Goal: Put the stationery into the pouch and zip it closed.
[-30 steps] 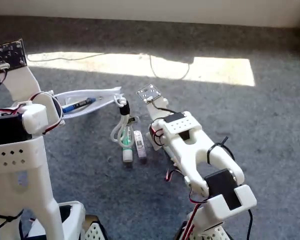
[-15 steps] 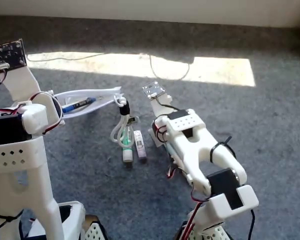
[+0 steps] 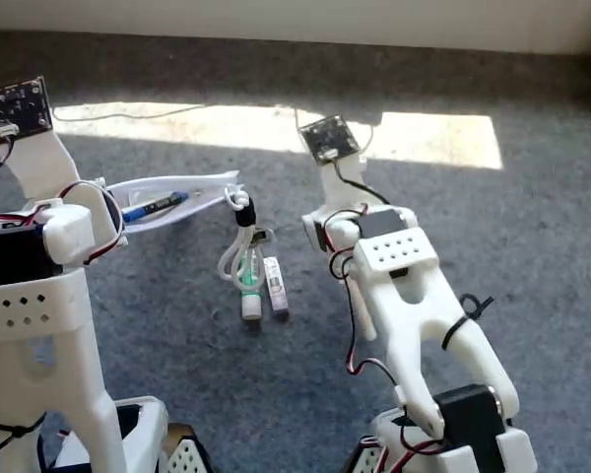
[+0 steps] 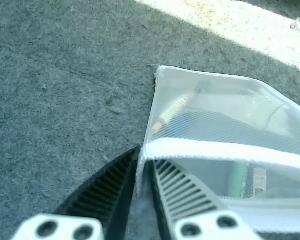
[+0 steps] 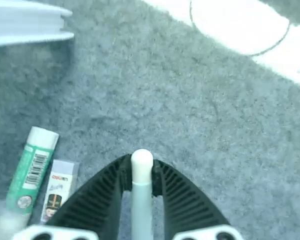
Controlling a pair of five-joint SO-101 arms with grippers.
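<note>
My left pincer (image 4: pixel 142 159) is clamped together on one end of the mesh pouch (image 4: pixel 215 125), pinching its thick white edge band between both ribbed jaws. The mesh rises away from the jaws, and pale shapes show through it, too blurred to name.

My right pincer (image 5: pixel 141 161) is closed on a white-capped pen (image 5: pixel 140 200). The jaws grip it from both sides, with its rounded cap poking out just past the tips. This pincer hangs above the grey carpet (image 5: pixel 215 130), well apart from the pouch and off its free end.

From above, the pouch (image 3: pixel 192 197) is held up stretched above the carpet with a blue pen (image 3: pixel 158 207) inside it. A white cord loop (image 3: pixel 238 241) trails from the pouch's free end. Just beyond that loop lies a green and white glue stick (image 3: pixel 248 286). A small eraser-like block (image 3: pixel 276 286) lies right beside it, on the side farther from the pouch. Both are outside the pouch, near its free end.

Farthest off, past the pouch, a sunlit patch (image 3: pixel 433 138) crosses the carpet.
</note>
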